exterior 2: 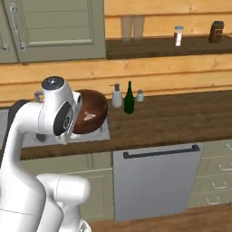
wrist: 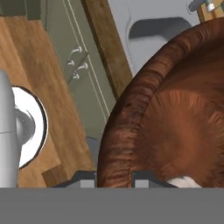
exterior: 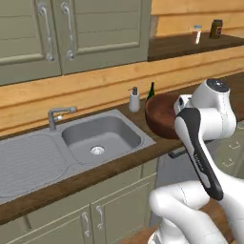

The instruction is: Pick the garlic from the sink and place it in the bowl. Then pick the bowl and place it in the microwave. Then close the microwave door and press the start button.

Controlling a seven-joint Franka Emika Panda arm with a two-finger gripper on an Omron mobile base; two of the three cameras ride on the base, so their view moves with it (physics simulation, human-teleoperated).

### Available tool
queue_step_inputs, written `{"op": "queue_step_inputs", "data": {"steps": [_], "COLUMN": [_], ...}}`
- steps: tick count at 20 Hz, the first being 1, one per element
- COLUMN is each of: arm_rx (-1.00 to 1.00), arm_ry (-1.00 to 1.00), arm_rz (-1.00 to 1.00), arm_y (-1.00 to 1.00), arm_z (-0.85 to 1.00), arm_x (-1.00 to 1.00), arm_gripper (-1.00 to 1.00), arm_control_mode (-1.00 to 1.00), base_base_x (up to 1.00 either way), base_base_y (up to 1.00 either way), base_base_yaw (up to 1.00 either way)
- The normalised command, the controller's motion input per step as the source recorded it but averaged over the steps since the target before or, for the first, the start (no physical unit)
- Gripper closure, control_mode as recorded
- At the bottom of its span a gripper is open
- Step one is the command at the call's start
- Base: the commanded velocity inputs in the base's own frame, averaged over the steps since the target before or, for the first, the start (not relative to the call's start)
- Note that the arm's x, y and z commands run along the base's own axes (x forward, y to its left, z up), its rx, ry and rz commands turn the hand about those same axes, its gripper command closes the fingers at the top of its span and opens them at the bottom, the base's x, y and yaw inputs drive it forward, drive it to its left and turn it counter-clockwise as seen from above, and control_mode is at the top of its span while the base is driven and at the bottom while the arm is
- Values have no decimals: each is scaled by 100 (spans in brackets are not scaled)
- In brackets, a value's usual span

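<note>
My two-finger gripper (wrist: 114, 177) clamps the rim of the round dark reddish-brown wooden bowl (exterior 2: 93, 113), held above the counter's front edge beside the grey metal sink (exterior: 102, 136); pale garlic (wrist: 183, 182) inside. No legible writing.

Soap dispenser (exterior 2: 117, 96), green bottle (exterior 2: 129, 99), small shaker (exterior 2: 140, 95) at counter back edge. Two jars (exterior 2: 218, 31) on shelf; dishwasher (exterior 2: 156, 182) below counter.

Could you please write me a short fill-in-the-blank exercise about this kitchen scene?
1. The gripper is closed on the rim of the ___.
2. In the bowl lies a pale lump, the ___.
3. The dark green bottle stands beside a white soap ___.
4. The basin of the sink holds just its round silver ___.

Missing words: bowl; garlic; dispenser; drain
</note>
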Motion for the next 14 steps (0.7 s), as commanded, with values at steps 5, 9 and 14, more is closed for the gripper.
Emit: {"op": "queue_step_inputs", "data": {"steps": [5,9,14], "arm_rx": [0,0,0], "arm_ry": [0,0,0], "arm_rz": [0,0,0], "arm_y": [0,0,0], "arm_z": [0,0,0], "arm_x": [0,0,0], "arm_gripper": [100,100,100], "arm_control_mode": [100,100,100], "base_base_x": [0,0,0], "base_base_y": [-14,-11,-15], "base_base_yaw": [-95,-95,-93]}}
